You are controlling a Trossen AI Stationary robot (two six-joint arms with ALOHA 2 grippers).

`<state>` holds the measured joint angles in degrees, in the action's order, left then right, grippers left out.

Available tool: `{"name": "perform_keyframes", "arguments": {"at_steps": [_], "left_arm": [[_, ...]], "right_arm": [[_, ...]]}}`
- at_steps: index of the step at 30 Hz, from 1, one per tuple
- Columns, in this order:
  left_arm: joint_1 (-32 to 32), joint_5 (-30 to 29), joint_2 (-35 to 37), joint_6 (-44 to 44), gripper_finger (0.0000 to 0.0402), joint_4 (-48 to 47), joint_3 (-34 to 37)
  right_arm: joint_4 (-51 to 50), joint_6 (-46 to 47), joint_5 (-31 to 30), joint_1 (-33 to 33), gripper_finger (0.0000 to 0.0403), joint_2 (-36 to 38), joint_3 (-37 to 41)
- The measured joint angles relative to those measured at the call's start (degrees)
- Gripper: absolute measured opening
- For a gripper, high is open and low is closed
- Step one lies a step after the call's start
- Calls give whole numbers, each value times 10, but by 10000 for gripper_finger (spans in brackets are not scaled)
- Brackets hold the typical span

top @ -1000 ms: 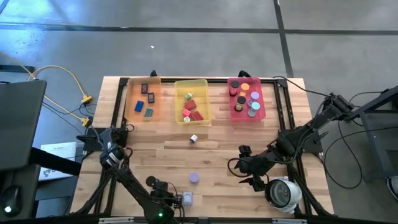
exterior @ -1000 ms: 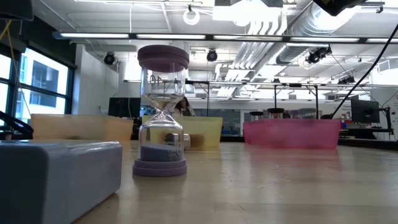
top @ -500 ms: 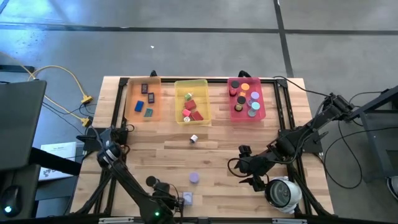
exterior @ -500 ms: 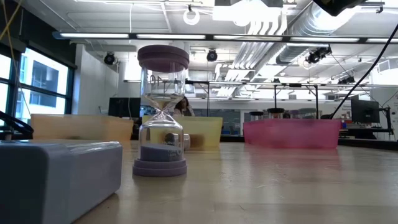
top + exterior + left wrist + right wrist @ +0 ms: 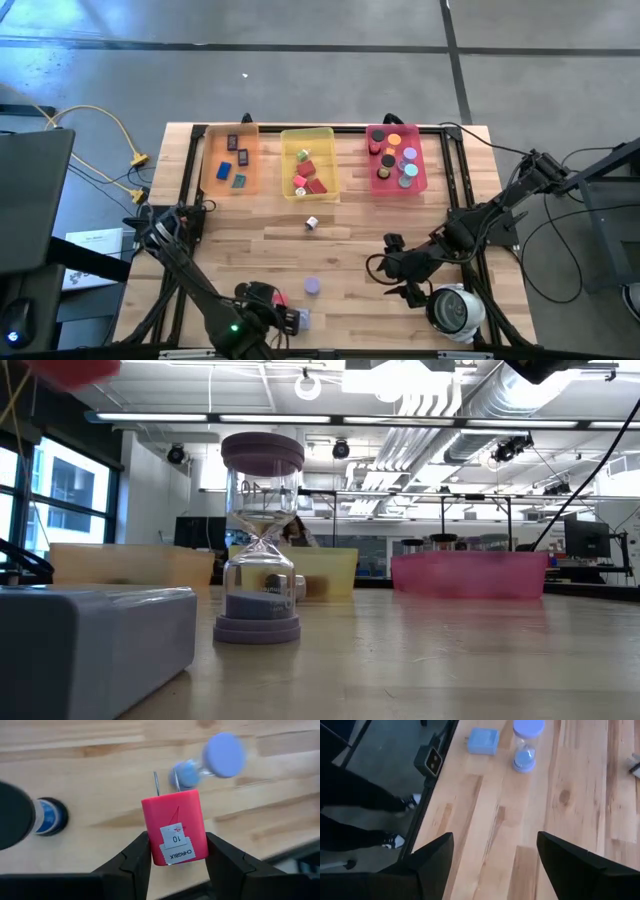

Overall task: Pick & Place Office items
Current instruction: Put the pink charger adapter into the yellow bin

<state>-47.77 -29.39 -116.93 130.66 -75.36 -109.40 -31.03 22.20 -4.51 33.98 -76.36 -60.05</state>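
Note:
My left gripper hangs over the table's near edge, shut on a red charger block whose two metal prongs point away from the fingers. The block shows as a red blur at the low view's top left. Below it a purple hourglass stands upright on its base, and a lavender block lies flat on the wood. My right gripper hovers open at the near right, with nothing between its fingers. My left gripper pinches the red charger block's two opposite sides between its two fingers, at the labelled end away from the prongs. The fingers slant down from above. The block is lifted clear of the table, its white label facing the wrist camera.
Orange, yellow and pink trays with small pieces line the far edge. A small white piece lies mid-table. A white round device sits near the right gripper. A dark-and-blue round thing lies below the left gripper.
My left gripper has risen from the table near its front edge and tipped, keeping its hold. The red charger block has come up with it, lifted clear, and now shows at the low view's top left. The hourglass and the lavender block have stayed put.

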Motion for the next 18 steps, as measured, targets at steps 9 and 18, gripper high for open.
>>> {"name": "perform_keyframes", "arguments": {"at_steps": [9, 18], "left_arm": [[4, -138, 96, -124, 145, 7, 0], [38, -320, 174, -432, 145, 36, 0]], "right_arm": [[89, -14, -122, -3, 277, 0, 0], [226, -15, -209, -22, 277, 25, 0]]}}
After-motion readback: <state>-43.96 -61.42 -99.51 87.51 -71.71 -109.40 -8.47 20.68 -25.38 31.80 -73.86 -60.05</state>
